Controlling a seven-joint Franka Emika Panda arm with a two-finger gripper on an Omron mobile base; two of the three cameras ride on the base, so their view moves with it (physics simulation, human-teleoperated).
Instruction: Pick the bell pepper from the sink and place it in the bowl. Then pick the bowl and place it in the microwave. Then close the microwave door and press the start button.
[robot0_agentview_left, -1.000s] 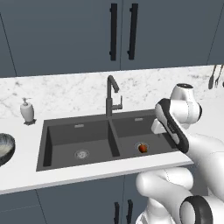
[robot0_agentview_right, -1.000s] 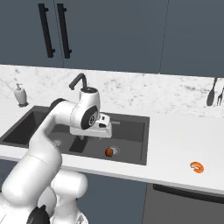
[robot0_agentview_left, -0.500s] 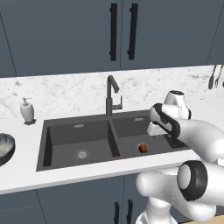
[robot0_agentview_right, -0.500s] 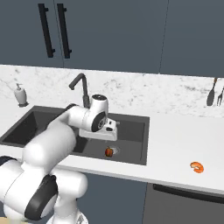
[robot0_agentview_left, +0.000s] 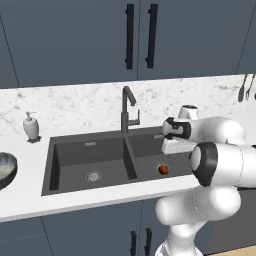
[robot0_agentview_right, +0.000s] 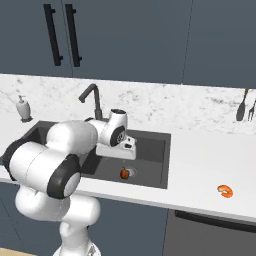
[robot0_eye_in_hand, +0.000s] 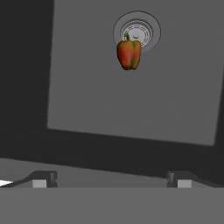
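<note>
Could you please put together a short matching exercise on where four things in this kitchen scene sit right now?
Things:
1. bell pepper
2. bowl
3. soap bottle
4. gripper

Places:
A. on the counter behind the sink's left corner
B. at the drain of the right basin
C. above the right basin, open
D. on the counter left of the sink

Pairs: 1-B, 2-D, 3-A, 4-C

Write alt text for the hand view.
A small orange-red bell pepper lies on the dark grey floor of a sink basin, overlapping the round drain near the top. The claw hangs above, its two dark fingertips spread wide apart at the bottom edge, holding nothing.
</note>
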